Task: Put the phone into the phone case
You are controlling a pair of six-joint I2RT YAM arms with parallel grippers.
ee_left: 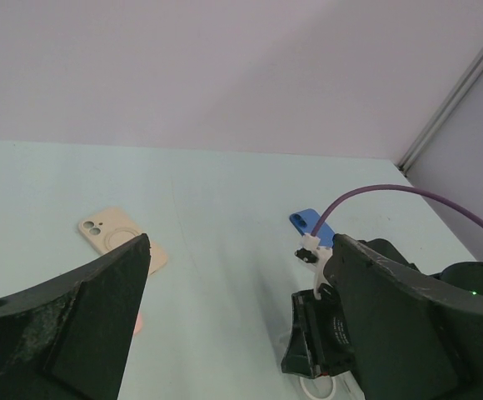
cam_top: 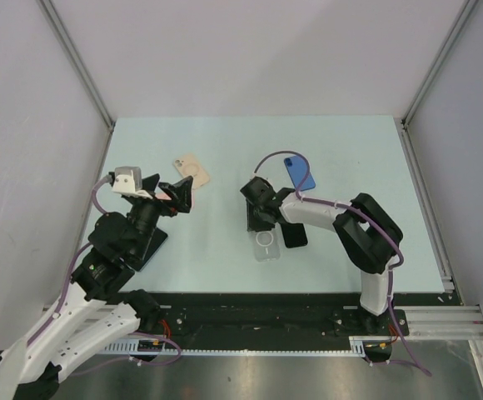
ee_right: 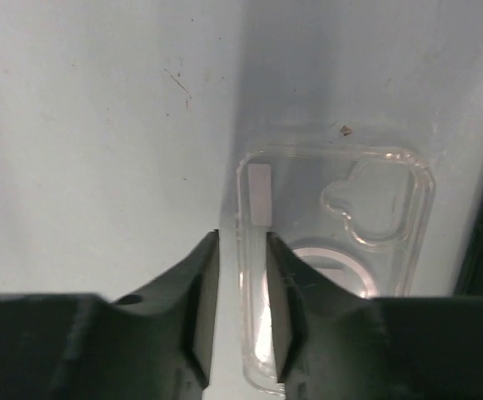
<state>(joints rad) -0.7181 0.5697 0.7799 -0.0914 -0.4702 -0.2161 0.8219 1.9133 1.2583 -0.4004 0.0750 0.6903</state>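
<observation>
The table (cam_top: pixel 225 158) has a pale blue-green top. On the far side, left of the middle, lies a beige phone case (cam_top: pixel 191 171). On the far side, right of the middle, lies a blue flat object (cam_top: pixel 300 173). Nearer, around the middle, a clear phone case (cam_top: pixel 266 243) lies flat, and a black phone (cam_top: pixel 294 234) lies just beside it on the right.

A beige phone case (cam_top: pixel 191 169) lies flat on the pale green bench (cam_top: pixel 225 142), its twin camera cut-outs and a moulded ring facing up. Well apart to its right lies a blue slab (cam_top: pixel 300 173), perhaps a phone or another case. Grey walls (cam_top: pixel 250 50) and aluminium posts (cam_top: pixel 75 58) enclose the bench.
</observation>
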